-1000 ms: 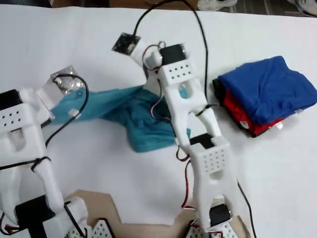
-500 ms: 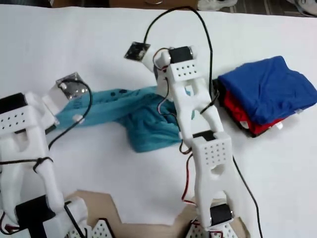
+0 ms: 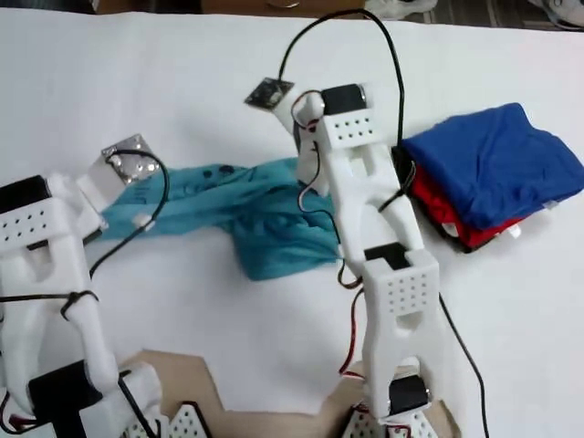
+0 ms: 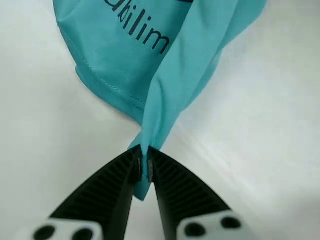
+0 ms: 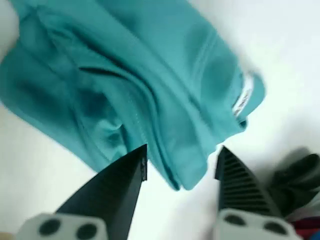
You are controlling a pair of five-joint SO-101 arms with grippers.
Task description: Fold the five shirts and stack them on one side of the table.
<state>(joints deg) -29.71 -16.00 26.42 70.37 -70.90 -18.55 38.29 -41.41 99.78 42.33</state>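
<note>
Left gripper [image 4: 144, 161] pinched the teal shirt [image 4: 165, 65] hem; right gripper [image 5: 181, 162] gaped wide over it. Advice: tension cloth, grip one layer.

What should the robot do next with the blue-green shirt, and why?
Probably shut the right gripper on the shirt. Its jaws stand open with a bunched edge of the shirt between them, while the left gripper is already pinching another part of it. With both ends held, the crumpled shirt could be pulled flat for folding.
</note>
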